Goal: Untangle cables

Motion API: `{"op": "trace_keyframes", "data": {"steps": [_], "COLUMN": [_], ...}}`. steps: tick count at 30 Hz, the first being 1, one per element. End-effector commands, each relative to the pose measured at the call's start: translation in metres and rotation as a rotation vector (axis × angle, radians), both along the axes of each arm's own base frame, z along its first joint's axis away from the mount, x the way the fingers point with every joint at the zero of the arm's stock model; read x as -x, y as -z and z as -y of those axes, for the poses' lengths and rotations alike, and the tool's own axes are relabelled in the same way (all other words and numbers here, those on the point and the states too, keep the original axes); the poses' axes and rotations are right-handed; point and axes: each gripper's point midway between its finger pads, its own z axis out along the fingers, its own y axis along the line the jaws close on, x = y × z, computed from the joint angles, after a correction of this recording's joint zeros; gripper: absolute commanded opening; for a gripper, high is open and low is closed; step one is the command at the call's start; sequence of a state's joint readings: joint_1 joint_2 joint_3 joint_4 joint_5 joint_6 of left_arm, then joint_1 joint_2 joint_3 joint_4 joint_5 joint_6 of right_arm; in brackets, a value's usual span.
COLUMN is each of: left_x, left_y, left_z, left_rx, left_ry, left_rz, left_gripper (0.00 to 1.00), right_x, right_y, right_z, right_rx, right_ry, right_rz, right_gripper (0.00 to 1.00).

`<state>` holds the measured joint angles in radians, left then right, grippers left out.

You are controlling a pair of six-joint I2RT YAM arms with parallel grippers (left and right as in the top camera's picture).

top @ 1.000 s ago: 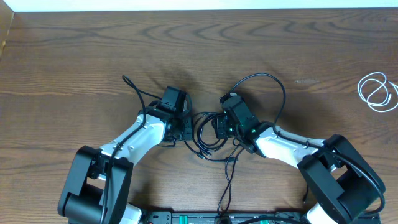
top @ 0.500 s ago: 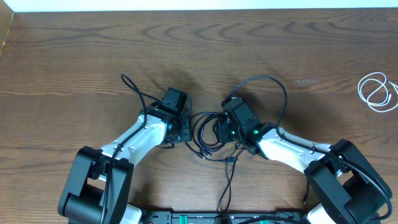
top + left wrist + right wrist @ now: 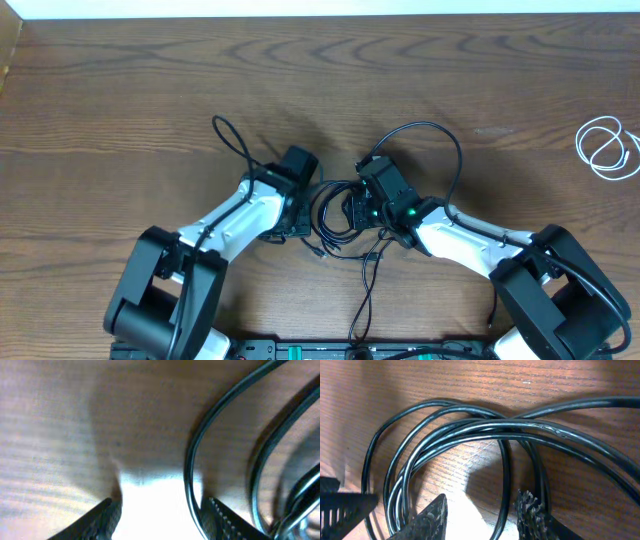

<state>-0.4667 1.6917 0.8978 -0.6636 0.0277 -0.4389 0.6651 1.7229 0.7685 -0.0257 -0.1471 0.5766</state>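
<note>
The black cable (image 3: 333,214) lies coiled in several loops on the wooden table, between my two grippers. My left gripper (image 3: 306,206) sits at the coil's left side. In the left wrist view that gripper (image 3: 162,516) is open, with one black strand (image 3: 191,480) running between the fingertips, close to the right one. My right gripper (image 3: 353,208) sits at the coil's right side. In the right wrist view it (image 3: 482,517) is open too, astride one strand (image 3: 505,485) of the overlapping loops (image 3: 470,427). The white cable (image 3: 607,148) lies looped at the far right, away from both arms.
Each arm's own thicker black wire arcs over the table, one (image 3: 228,135) on the left and one (image 3: 450,140) on the right. A black lead (image 3: 366,290) runs from the coil toward the front edge. The table's back edge (image 3: 320,14) meets a white wall.
My left arm has shifted right, bringing its gripper up against the coil. The right gripper has stayed in place and its jaws have parted slightly.
</note>
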Motion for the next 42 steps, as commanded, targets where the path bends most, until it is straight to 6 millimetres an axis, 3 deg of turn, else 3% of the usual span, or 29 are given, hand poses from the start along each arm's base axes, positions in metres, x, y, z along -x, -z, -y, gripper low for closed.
{"op": "trace_keyframes", "data": {"steps": [1, 25, 32, 42], "left_x": [-0.005, -0.013, -0.013, -0.011], "left_y": [-0.005, -0.009, -0.007, 0.001], "left_z": [0.004, 0.017, 0.030, 0.026], "left_rx": [0.001, 0.057, 0.060, 0.023], "left_ry": [-0.010, -0.044, -0.016, -0.016], "left_rz": [-0.010, 0.013, 0.044, 0.037], "left_gripper": [0.57, 0.57, 0.57, 0.57], "right_x": [0.014, 0.014, 0.014, 0.014], "right_y": [0.015, 0.015, 0.015, 0.015], "right_z": [0.009, 0.009, 0.009, 0.009], "right_rx": [0.033, 0.034, 0.033, 0.034], "right_ry": [0.001, 0.001, 0.001, 0.001], "right_rz": [-0.050, -0.049, -0.049, -0.050], "right_gripper": [0.42, 0.43, 0.43, 0.44]}}
